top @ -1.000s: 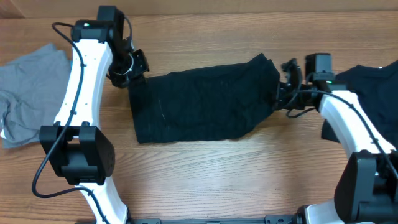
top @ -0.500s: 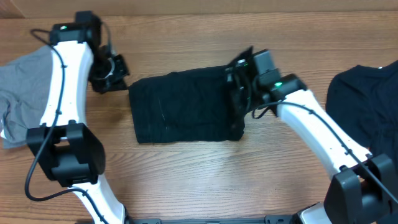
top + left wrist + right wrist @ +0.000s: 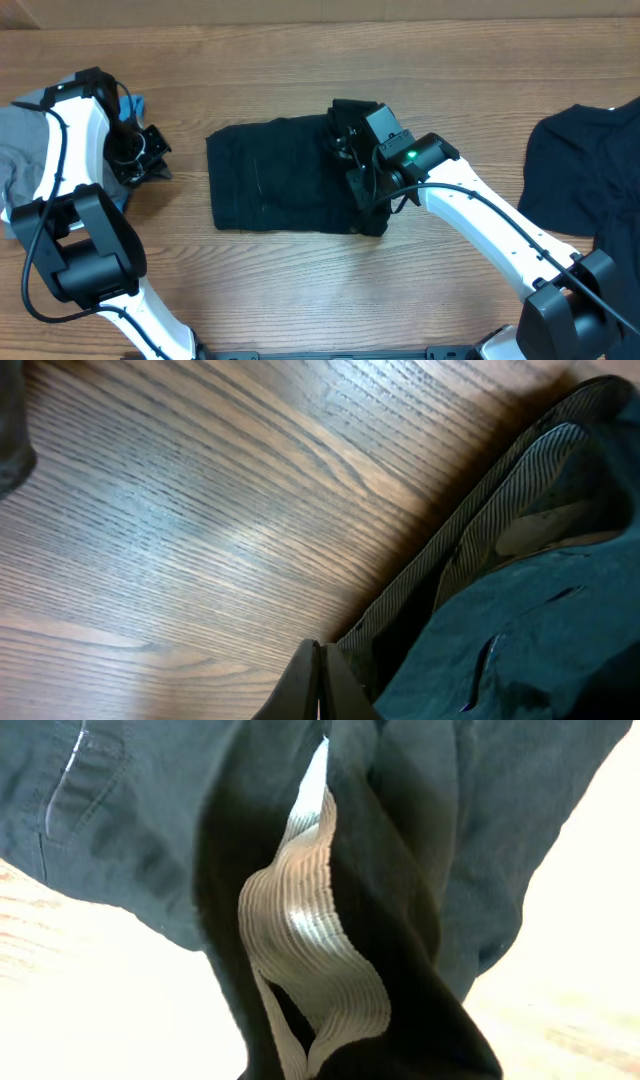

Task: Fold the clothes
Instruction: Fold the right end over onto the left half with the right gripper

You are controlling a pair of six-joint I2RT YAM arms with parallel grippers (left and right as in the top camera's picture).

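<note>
The black pants (image 3: 270, 190) lie mid-table. Their right end is bunched and lifted over the rest. My right gripper (image 3: 352, 172) is shut on that end. In the right wrist view the black cloth and its pale ribbed waistband (image 3: 310, 960) hang just in front of the camera and hide the fingers. My left gripper (image 3: 142, 160) is shut with nothing in it, left of the pants and beside a grey garment (image 3: 25, 150). Its closed fingertips (image 3: 320, 682) hover over bare wood, next to dark bluish fabric with a ribbed edge (image 3: 520, 600).
A second black garment (image 3: 580, 170) lies at the right edge of the table. A small light-blue piece (image 3: 135, 103) shows by the left arm's wrist. Bare wood runs along the far side and the front of the table (image 3: 300, 290).
My right gripper has carried the pants' right end leftward over the rest, shortening the black shape. My left arm has swung left, away from the pants' corner toward the grey garment.
</note>
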